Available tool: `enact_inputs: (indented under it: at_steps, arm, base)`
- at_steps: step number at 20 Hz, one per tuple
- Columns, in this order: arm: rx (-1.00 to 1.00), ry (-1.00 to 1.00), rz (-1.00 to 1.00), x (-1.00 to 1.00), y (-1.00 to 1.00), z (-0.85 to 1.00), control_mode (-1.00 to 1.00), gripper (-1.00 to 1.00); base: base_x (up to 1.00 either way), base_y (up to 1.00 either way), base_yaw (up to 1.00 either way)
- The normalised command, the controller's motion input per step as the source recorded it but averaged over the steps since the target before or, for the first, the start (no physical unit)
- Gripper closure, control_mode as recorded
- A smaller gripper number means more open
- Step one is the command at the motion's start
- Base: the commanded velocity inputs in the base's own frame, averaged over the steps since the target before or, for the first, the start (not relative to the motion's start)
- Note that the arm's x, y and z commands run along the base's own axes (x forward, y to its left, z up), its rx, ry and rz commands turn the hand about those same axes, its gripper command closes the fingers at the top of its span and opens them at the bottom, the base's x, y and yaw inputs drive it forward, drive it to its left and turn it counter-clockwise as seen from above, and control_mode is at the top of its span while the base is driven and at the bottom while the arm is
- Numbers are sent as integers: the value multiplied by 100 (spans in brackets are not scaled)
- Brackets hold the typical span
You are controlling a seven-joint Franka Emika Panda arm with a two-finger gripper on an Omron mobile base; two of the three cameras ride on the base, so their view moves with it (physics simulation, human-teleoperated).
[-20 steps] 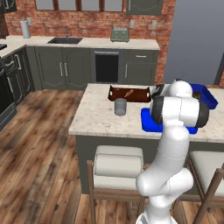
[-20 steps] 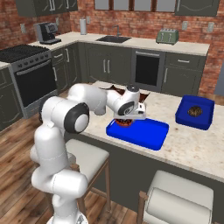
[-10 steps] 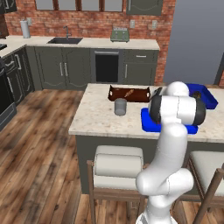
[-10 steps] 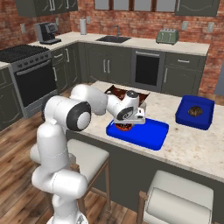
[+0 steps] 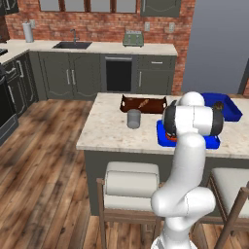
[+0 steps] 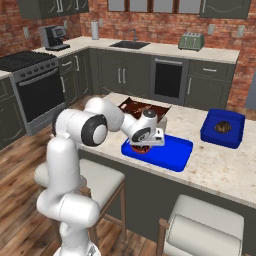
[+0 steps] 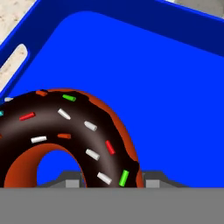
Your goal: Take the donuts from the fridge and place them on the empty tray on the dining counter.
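- The chocolate donut, dark icing with coloured sprinkles, fills the lower left of the hand view, over the floor of the bright blue tray. In the right base view it shows as a small brown-red shape under the hand, at the tray's left end.
- The gripper hangs low over that end of the tray. The fingertips show at the bottom of the hand view, with part of the donut's ring between them.
- In the hand view the tray's rim runs close by the donut on the upper left, with a slot handle in it. The rest of the tray floor stretches bare toward the upper right.
- The tray lies on the dining counter, near its front edge. Bare stone lies to its right.
- Just behind the tray's left end sits a dark brown tray. A darker blue tray stands apart to the right, with a small dark thing in it.
- In the left base view, a grey cup stands left of the bright tray, in front of the brown tray.
- Stools stand along the counter's near side.
- Compared with a second ago, the hand has sunk a little toward the tray. The trays and cup lie as they did.
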Motion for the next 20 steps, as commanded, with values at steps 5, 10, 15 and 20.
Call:
enact_inputs:
  at_steps: [5, 10, 15, 20]
  arm:
    - [-1, -2, 0, 24, 2, -23, -100, 100]
    - [-1, -2, 0, 35, 2, -16, -100, 100]
    - [-1, 0, 0, 21, 9, -8, -100, -100]
    - [0, 4, -3, 0, 0, 3, -100, -100]
  base:
    - [0, 0, 0]
    - [0, 0, 0]
    - [0, 0, 0]
    - [0, 0, 0]
